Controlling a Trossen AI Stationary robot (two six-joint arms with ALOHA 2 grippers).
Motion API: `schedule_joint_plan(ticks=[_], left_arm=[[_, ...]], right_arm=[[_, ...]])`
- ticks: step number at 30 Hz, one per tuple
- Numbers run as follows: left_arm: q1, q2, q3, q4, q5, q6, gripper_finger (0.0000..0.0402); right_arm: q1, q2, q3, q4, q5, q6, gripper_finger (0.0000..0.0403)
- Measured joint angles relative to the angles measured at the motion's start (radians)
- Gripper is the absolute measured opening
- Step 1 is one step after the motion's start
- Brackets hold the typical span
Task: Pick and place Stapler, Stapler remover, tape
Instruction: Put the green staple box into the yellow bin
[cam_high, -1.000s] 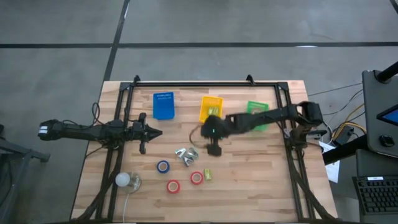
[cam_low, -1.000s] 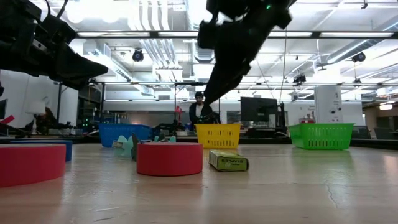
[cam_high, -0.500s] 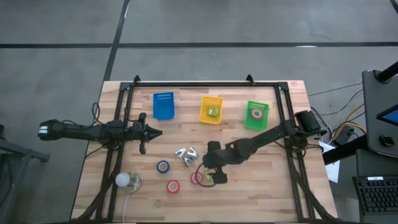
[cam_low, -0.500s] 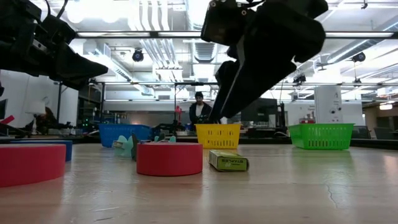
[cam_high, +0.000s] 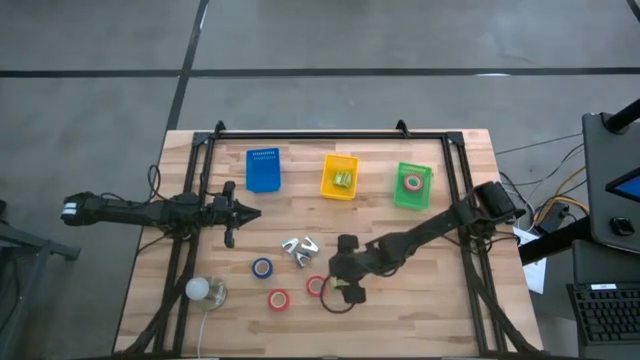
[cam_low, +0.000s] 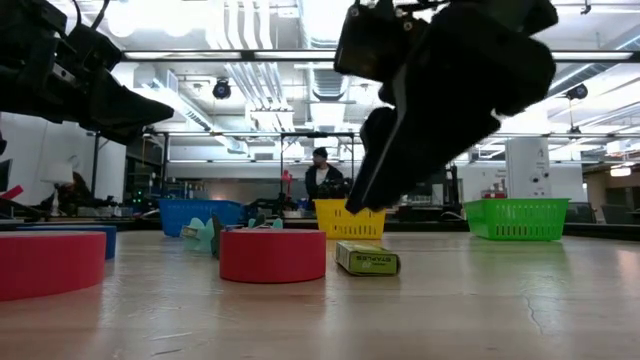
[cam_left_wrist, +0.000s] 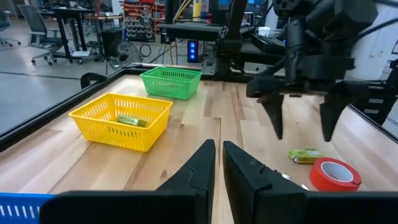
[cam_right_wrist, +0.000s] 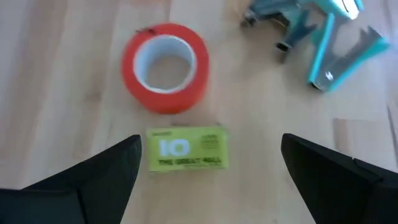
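My right gripper (cam_high: 348, 290) hangs open over the near middle of the table. Its fingers stand wide apart on either side of a small green box (cam_right_wrist: 186, 155) that lies flat, and they stay above it without touching (cam_low: 367, 258). A red tape roll (cam_right_wrist: 165, 67) lies just beside the box. Another red roll (cam_high: 278, 299) and a blue roll (cam_high: 262, 268) lie to its left. A third red roll sits in the green bin (cam_high: 413, 186). Teal and silver staple removers (cam_high: 300, 248) lie in a heap. My left gripper (cam_high: 255, 212) is shut and waits at the left.
Along the far side stand a blue bin (cam_high: 263, 170), a yellow bin (cam_high: 340, 176) holding a green box, and the green bin. A white ball-like thing (cam_high: 198, 290) sits near the near left corner. A black frame runs round the table. Bare wood lies right of the box.
My right gripper has travelled from near the yellow bin toward the table's near edge and come down. It now hangs over the green box beside the red tape roll. Most of the move came early, with only a small shift since. The left arm has kept still.
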Motion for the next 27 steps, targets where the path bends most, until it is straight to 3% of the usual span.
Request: schedule_joint_plan(ticks=[19,27], left_arm=[[0.000,0.000,0.000,0.001,0.000,0.000,0.0035],[0.000,0.002,0.000,-0.001,0.000,0.000,0.0035]], right_arm=[[0.043,0.130,0.035,0.076,-0.001,-0.004,0.0381],[0.043,0.135,0.034,0.074,0.001,-0.006,0.0355]])
